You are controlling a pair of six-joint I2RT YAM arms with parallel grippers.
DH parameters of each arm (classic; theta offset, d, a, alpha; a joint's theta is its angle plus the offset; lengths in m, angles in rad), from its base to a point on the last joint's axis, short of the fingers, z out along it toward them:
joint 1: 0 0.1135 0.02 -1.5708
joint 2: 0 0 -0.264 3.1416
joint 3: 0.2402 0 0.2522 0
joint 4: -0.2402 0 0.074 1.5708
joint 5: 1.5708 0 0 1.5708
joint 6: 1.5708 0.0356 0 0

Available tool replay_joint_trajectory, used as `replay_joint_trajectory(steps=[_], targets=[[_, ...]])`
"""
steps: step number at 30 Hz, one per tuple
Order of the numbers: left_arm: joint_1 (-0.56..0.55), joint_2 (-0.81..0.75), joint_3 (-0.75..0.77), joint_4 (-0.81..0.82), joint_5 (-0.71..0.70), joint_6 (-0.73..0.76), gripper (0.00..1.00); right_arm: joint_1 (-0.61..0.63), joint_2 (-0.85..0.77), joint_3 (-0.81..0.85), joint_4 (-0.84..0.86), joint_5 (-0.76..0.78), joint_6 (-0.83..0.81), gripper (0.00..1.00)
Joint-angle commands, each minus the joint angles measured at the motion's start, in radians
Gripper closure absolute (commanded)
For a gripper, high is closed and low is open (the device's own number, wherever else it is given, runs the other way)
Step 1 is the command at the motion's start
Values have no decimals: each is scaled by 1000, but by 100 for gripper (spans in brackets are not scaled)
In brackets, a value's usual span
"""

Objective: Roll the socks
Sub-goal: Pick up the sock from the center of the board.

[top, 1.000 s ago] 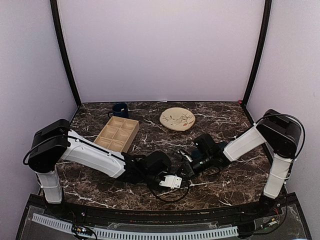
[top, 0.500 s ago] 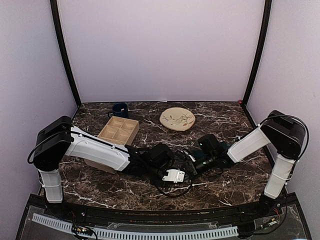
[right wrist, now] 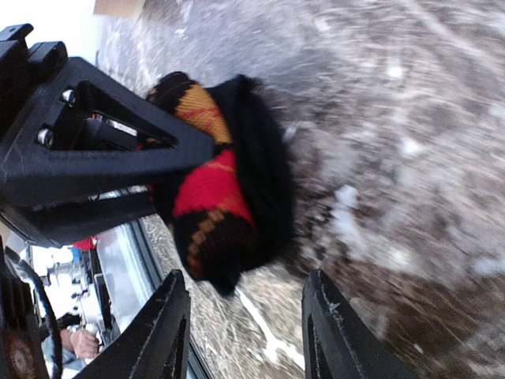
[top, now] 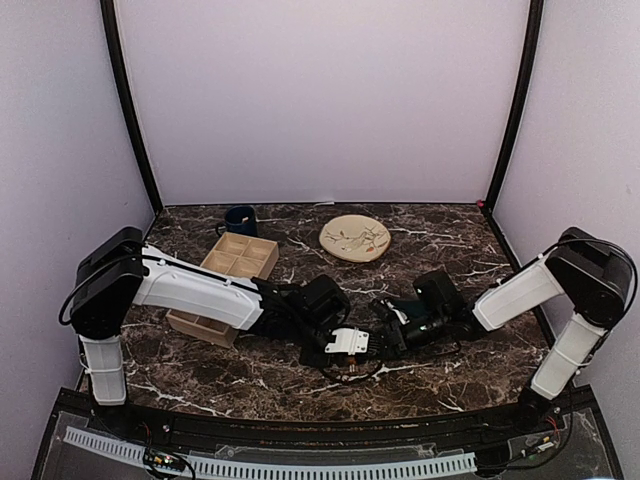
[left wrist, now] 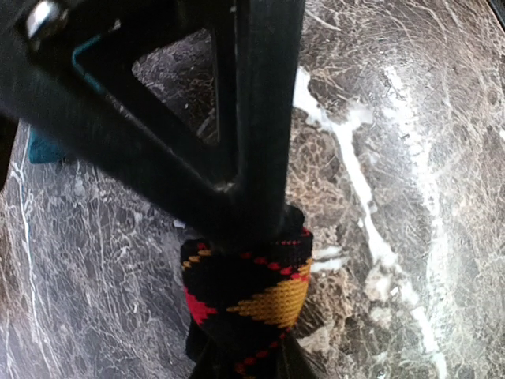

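Note:
The black argyle sock (left wrist: 251, 294), with red and yellow diamonds, is bunched into a tight roll. My left gripper (left wrist: 245, 304) is shut on it just above the marble table (top: 450, 240). In the top view the left gripper (top: 348, 350) is at the near centre. My right gripper (right wrist: 248, 332) is open and empty, its fingers (right wrist: 167, 335) spread just below the roll (right wrist: 225, 189). In the top view the right gripper (top: 386, 330) is just right of the left one. The dark teal pair shows partly behind my right gripper in the top view. A small teal patch (left wrist: 43, 148) shows behind my left finger.
A wooden compartment tray (top: 240, 258) lies at the left, with my left arm stretched over it. A dark blue mug (top: 240, 219) stands behind the tray. A round cream plate (top: 355, 238) sits at the back centre. Black cables loop on the table by the grippers.
My left arm has moved only slightly right and away from the front edge, still crossing over the tray with the sock in its grip. My right gripper has drawn back to the right.

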Motion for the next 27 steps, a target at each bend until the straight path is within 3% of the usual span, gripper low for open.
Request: replay_joint_trajectory(steps=[1,8,15,27], targets=[[24,-15,6,-145,34,-55,100,-15,-56,-30,-22,90,14,56],[63,-80,9,-168,79,-117,100,-18,-132,-47,-33,152,14,55],[103,-197,-13,-161,37,-177,100,-18,-172,-48,-34,184,12,56],[277,-478,-107,-163,-191,-348,100,-17,-162,-29,33,196,7,55]])
